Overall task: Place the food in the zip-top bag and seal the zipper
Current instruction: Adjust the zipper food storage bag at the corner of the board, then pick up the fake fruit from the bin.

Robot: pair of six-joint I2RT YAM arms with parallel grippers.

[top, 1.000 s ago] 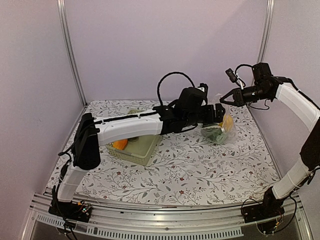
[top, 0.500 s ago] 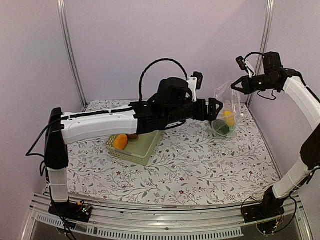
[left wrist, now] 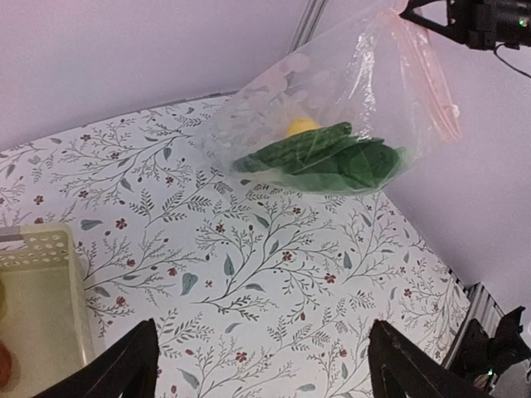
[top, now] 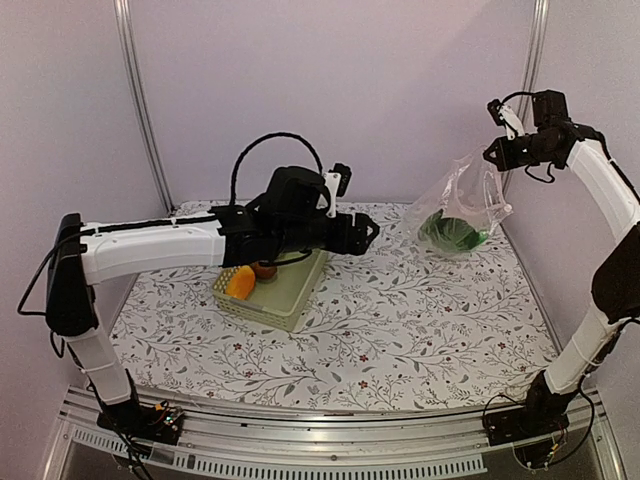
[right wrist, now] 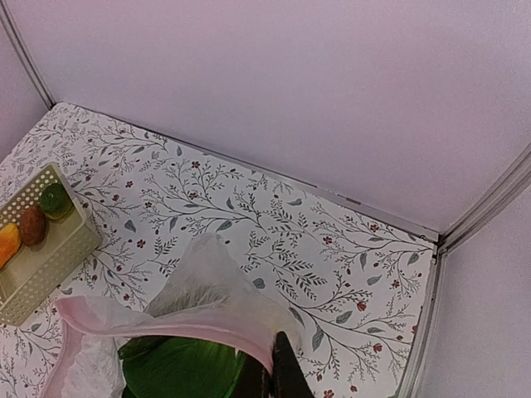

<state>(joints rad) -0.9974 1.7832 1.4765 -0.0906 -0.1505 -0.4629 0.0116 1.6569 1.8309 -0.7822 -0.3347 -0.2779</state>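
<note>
**Left arm backs off, bag still unsealed**

In the basket (top: 285,314) near the back left corner, an orange piece (top: 240,283) and a brown piece (top: 265,270) remain. Just right of it, the left gripper (top: 366,232) has drawn back from the bag's mouth, with its jaws spread and nothing between them. Towards the back right corner the zip-top bag (top: 470,195) hangs higher than before, with green vegetables (top: 452,232) and a yellow piece (left wrist: 303,126) sagging inside. The right gripper (top: 497,152) pinches its mouth edge. The zipper (left wrist: 431,91) looks unpressed, so more fetching probably comes before sealing.
</note>
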